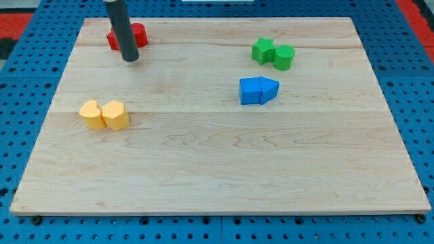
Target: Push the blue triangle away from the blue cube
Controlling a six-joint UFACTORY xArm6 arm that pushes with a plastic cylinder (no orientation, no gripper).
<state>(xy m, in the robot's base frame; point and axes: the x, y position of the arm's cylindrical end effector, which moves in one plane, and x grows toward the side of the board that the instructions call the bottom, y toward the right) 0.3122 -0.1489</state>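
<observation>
**A small blue block that should slide with a gentle push**

My tip [130, 58] is at the view's top left, on the wooden board [217, 183]. It is just in front of a red block [139, 34], and I cannot tell if it touches it. There is no hand on this arm, only a rod, so nothing opens or shuts and it holds nothing.

The blue triangle [269, 89] sits right of the middle, a bit toward the view's top. Its flat back touches the blue cube [249, 91], which is on its left side. Its pointy end faces the view's right. My tip is well apart from both.

The triangle looks small, hard and light. The board looks smooth, so I think the block will slide easily and may spin if I push it off to one side. It should not break or bend.

There is no gap between the two blue blocks, so I cannot get in behind the triangle. I think the best place to push is a long side, close to the middle. A slow push toward the view's bottom looks safest, because a green star [262, 49] and a green round block [283, 57] sit near above it.

Two yellow blocks [104, 114] are far off on the left.
</observation>
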